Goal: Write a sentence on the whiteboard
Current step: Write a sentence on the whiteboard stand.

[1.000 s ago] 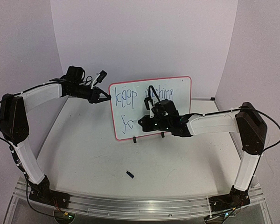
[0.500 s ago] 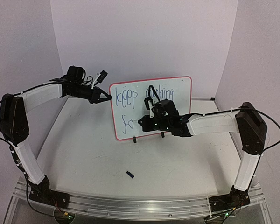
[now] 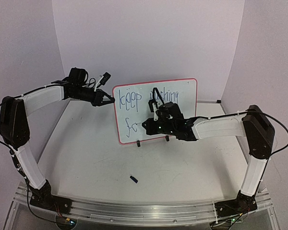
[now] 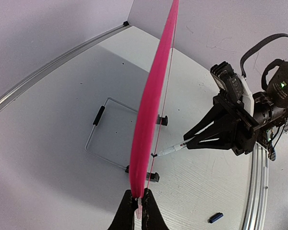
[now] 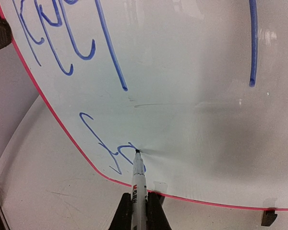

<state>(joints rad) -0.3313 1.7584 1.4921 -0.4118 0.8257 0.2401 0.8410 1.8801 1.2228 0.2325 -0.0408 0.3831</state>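
The whiteboard [image 3: 185, 96] stands upright mid-table, white with a red-pink rim. On it the sentence [image 3: 132, 99] shows in blue: "keep" and a partly hidden word on top, "fo" [image 5: 103, 141] begun below. My left gripper [image 3: 109, 99] is shut on the board's left edge, and its wrist view shows the jaws pinching the pink rim [image 4: 146, 129]. My right gripper [image 3: 149, 125] is shut on a white marker [image 5: 138, 179]. The marker's tip touches the board at the end of the "o". The right arm hides part of the top line.
A small blue marker cap [image 3: 133, 178] lies on the table in front of the board. Two black clip feet [image 3: 138, 143] and a wire stand [image 4: 105, 129] behind hold the board up. White walls close in the back and sides.
The right gripper with the marker has barely shifted on the lower line. The left arm and board have not moved.
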